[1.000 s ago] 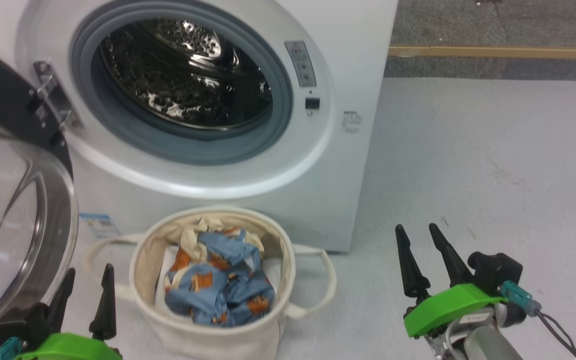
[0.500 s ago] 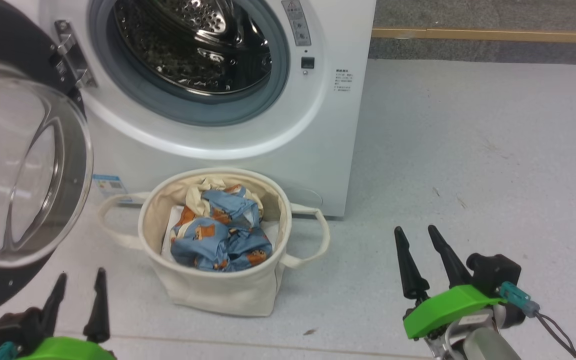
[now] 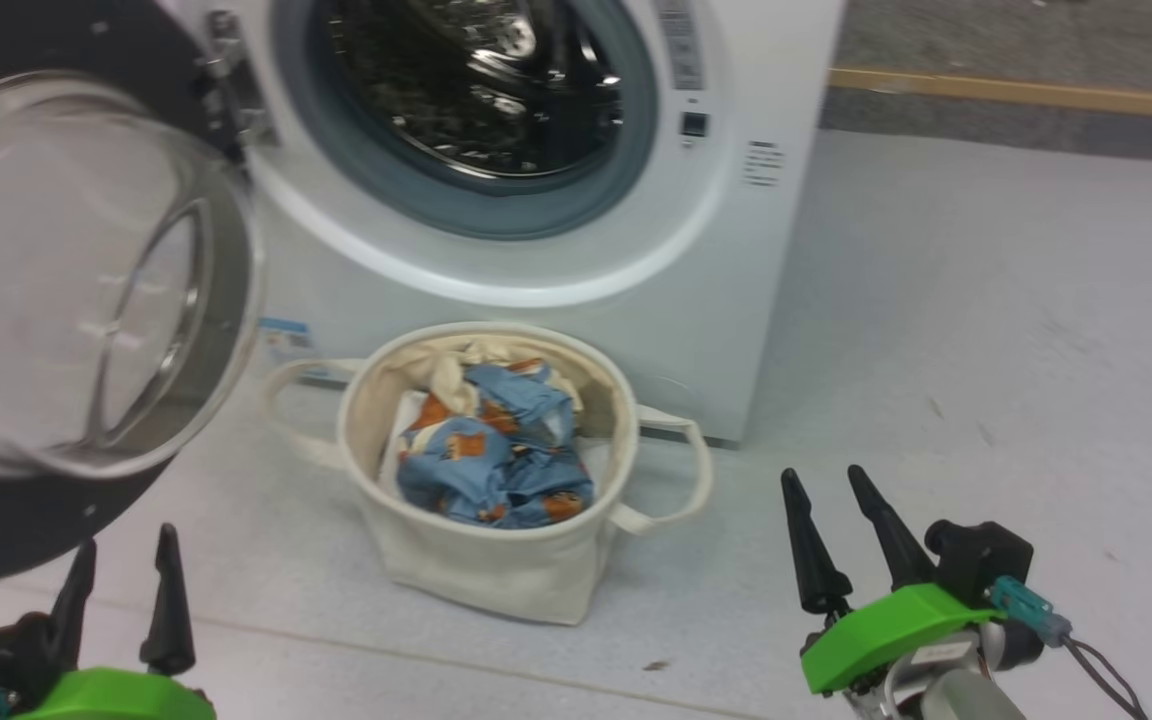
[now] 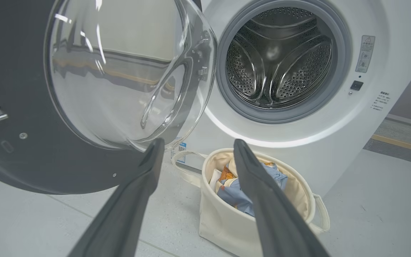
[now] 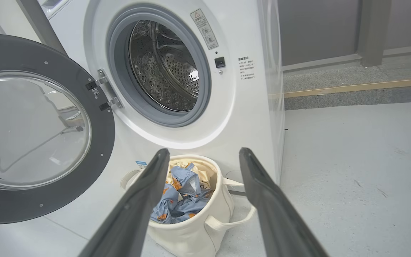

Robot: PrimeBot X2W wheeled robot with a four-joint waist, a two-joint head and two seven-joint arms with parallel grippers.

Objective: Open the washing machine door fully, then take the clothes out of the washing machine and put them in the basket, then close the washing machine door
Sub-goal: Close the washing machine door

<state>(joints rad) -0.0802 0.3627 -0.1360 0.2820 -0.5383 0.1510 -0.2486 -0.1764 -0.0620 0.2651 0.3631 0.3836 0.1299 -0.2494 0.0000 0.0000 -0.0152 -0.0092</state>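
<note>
The washing machine door stands swung wide open to the left of the washing machine, hinged at the left edge of the opening, its clear domed glass facing out and its glossy black rim around it. Inside the grey gasket the perforated steel drum shows only bare metal. The basket, a cream canvas tub with a loop handle on each side, sits on the pale floor just in front of the washer, below the opening. The clothes, blue fabric with orange-brown bears and some cream parts, lie crumpled inside it, below its rim. A small blue label sticker shows low on the washer's front, beside the basket's left handle.

The left pincer hovers at the lower left, below the door's rim, its two dark fingers spread apart with nothing between them. The right pincer hangs over bare floor to the right of the basket, well apart from it, likewise spread and empty.
</note>
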